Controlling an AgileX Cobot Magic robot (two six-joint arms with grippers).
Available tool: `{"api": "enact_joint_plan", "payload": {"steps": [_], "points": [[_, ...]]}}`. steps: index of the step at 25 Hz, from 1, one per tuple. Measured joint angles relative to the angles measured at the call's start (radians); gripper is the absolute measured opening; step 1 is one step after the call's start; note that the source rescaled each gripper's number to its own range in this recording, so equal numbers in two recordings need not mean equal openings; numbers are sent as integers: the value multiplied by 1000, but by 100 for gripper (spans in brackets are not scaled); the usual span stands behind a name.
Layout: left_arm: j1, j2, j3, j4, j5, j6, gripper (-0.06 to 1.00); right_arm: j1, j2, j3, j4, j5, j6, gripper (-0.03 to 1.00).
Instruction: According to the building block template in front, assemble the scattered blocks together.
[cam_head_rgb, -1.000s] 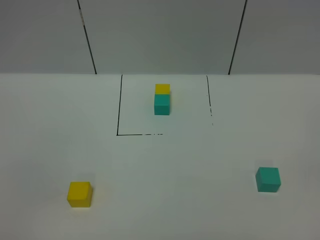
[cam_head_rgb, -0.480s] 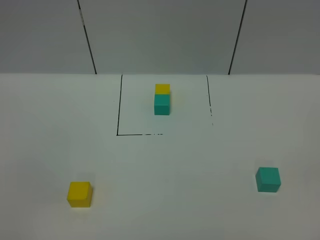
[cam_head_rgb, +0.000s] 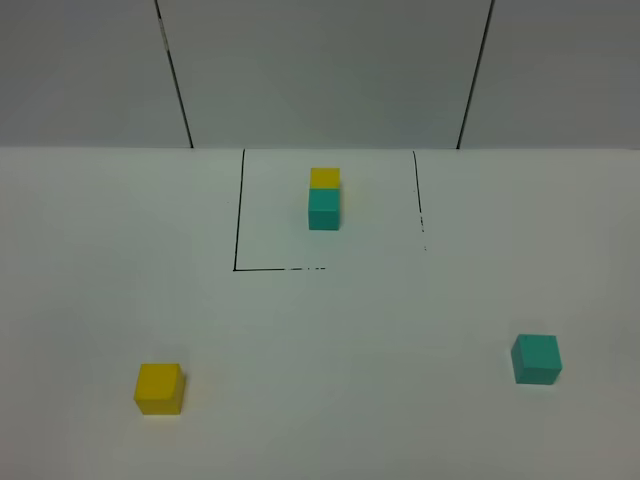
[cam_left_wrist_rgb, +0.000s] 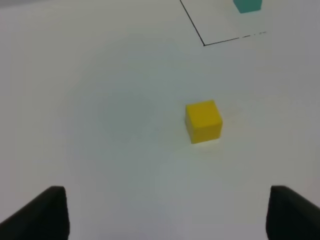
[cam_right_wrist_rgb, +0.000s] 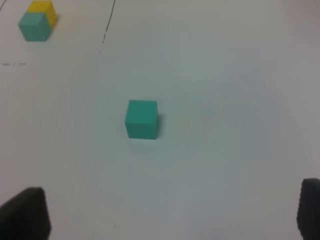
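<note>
On the white table (cam_head_rgb: 330, 320) the building block template (cam_head_rgb: 324, 198) is seen inside a black outline (cam_head_rgb: 238, 215) drawn at the far middle of the surface. It is made of two small cubes set touching, the teal-green one nearer the camera and the yellow one behind it.

The two scattered blocks are found well apart from each other and from the template. The yellow cube (cam_head_rgb: 159, 388) is placed at the near left of the table, outside the outline. The teal-green cube (cam_head_rgb: 536, 358) is placed at the near right, also outside it. Both are seated flat on the surface, and neither is touched by anything.

No arm is shown in the high view (both are seen only through their wrist cameras). In the left wrist view the left gripper (cam_left_wrist_rgb: 167, 214) is held with its dark fingers (cam_left_wrist_rgb: 45, 212) spread wide. Nothing is held between them, and the yellow cube (cam_left_wrist_rgb: 203, 121) lies ahead of them on the table, clear of both tips. In the right wrist view the right gripper (cam_right_wrist_rgb: 167, 210) is likewise spread wide and empty. The teal-green cube (cam_right_wrist_rgb: 142, 119) lies ahead of it, and the template (cam_right_wrist_rgb: 36, 22) is seen farther off.
</note>
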Motion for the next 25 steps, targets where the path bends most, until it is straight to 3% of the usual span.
{"api": "enact_joint_plan", "payload": {"steps": [7, 17, 25], "points": [[0, 404, -81, -3, -3, -183, 91, 0, 0, 0, 0, 0, 0, 100], [-5, 1047, -233, -31, -90, -181, 91, 0, 0, 0, 0, 0, 0, 100], [-179, 1323, -344, -43, -229, -188, 91, 0, 0, 0, 0, 0, 0, 100]]}}
